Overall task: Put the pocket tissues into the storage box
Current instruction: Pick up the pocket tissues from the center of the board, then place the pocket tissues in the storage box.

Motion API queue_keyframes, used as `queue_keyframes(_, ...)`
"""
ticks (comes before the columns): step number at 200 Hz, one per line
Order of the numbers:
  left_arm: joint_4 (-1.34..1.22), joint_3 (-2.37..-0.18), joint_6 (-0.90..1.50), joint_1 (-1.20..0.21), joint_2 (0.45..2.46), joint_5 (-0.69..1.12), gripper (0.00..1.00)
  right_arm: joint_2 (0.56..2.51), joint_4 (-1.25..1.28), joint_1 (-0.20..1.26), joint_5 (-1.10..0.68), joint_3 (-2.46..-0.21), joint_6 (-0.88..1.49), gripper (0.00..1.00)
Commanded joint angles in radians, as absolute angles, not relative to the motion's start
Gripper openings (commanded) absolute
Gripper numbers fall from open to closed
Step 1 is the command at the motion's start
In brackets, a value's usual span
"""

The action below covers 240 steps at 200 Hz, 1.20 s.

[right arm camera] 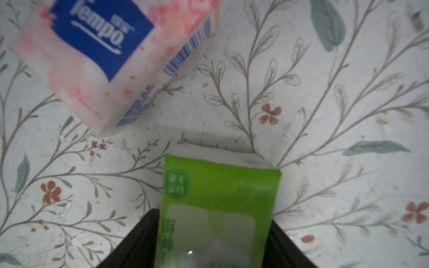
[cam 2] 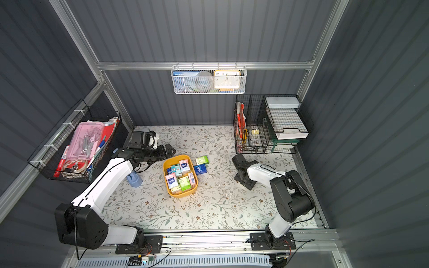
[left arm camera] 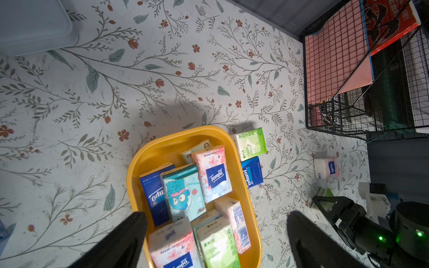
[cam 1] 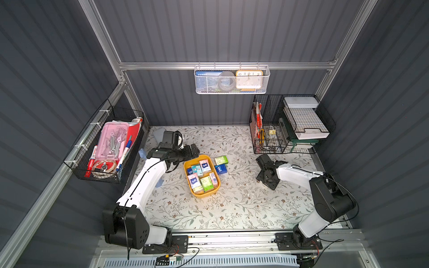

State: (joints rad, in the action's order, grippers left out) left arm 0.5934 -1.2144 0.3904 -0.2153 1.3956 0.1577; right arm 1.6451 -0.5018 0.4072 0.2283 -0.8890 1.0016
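Observation:
The yellow storage box (cam 1: 201, 196) (left arm camera: 162, 141) stands mid-table with several pocket tissues (cam 1: 205, 183) inside. Against its outer right wall lie a green packet (cam 1: 221, 160) (left arm camera: 251, 143) and a dark blue one (cam 1: 220, 169) (left arm camera: 253, 171). My left gripper (cam 1: 193, 150) (left arm camera: 214, 215) hangs open over the box's far left end, with nothing between its fingers. My right gripper (cam 1: 263, 172) (right arm camera: 214, 215) is low on the table to the right, its fingers closing around another green packet (right arm camera: 218, 208). A pink packet (right arm camera: 104, 53) (left arm camera: 327, 167) lies just beyond it.
A black wire organizer (cam 1: 290, 125) fills the back right corner. A grey-blue case (left arm camera: 30, 25) sits at the back left, behind my left arm. A small blue object (cam 2: 134, 179) lies under that arm. Wire baskets hang on the left wall (cam 1: 104, 148) and back wall (cam 1: 232, 80).

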Motion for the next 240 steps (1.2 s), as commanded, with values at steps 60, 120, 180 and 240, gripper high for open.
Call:
queue_keyframes(60, 0.59, -1.189, 0.408, -0.212, 1.381, 0.159, 0.99, 1.575, -0.538, 0.407, 0.229, -0.892, 0.958, 0.43)
queue_keyframes(120, 0.561, -1.184, 0.423, -0.196, 1.414, 0.133, 0.99, 1.59, -0.636, 0.546, 0.208, -1.151, 0.77, 0.41)
queue_keyframes(180, 0.515, -1.081, 0.469, -0.079, 1.413, 0.174, 0.99, 1.843, -0.706, 0.715, 0.081, -1.526, 0.602, 0.41)
queue_keyframes(240, 0.553, -1.02, 0.461, -0.048, 1.378, 0.121, 0.99, 2.069, -0.772, 0.839, -0.014, -1.845, 0.5, 0.42)
